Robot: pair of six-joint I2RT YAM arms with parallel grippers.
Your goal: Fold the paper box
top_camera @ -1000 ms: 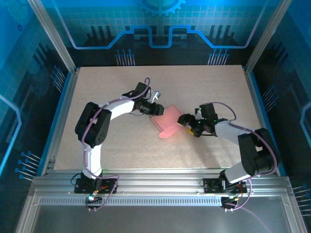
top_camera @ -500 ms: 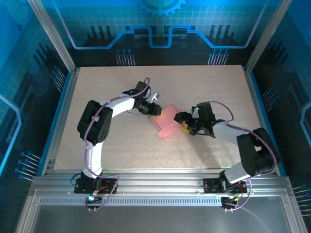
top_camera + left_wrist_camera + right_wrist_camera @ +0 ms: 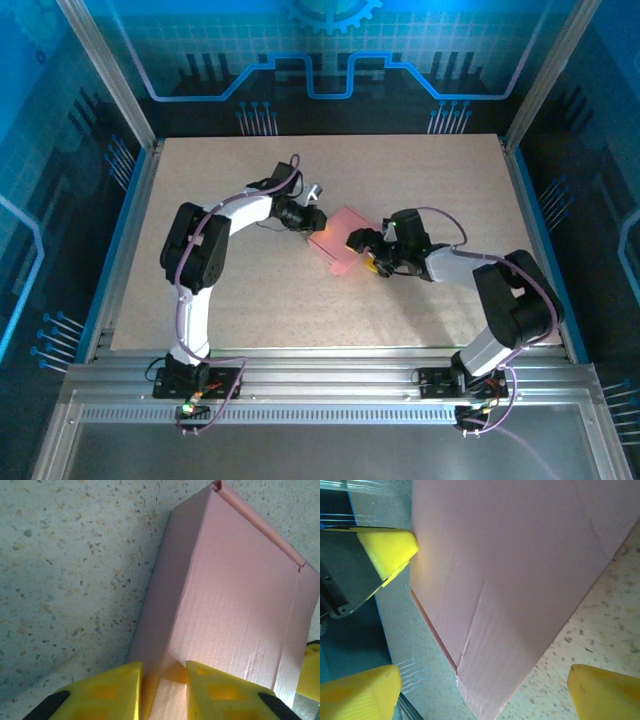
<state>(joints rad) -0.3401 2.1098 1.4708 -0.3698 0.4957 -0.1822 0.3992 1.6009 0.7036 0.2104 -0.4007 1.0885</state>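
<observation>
Speckled beige bench [image 3: 250, 300]: flat and hard, so a flat panel lying on it is likely awkward to get under.

Pink thin-card paper box [image 3: 338, 240] is found between the two claws, partly folded, with one panel raised into a ridge ahead of the left claw. It is judged very light and stiff only along its creases. The panels are expected to bow or dent under a hard pinch, and the smooth card may slide on the bench when pushed. Hold is best taken at a crease or folded edge, not mid-panel.

Left claw [image 3: 164, 667]: narrowed onto the folded ridge at the box's near end, with card pinched between both fingers [image 3: 120, 685].

Right claw [image 3: 484, 672]: spread wide. The box's pointed corner sits between its fingers [image 3: 605, 690], and no contact is seen. A flap edge just ahead of it is judged the sensible pickup.
</observation>
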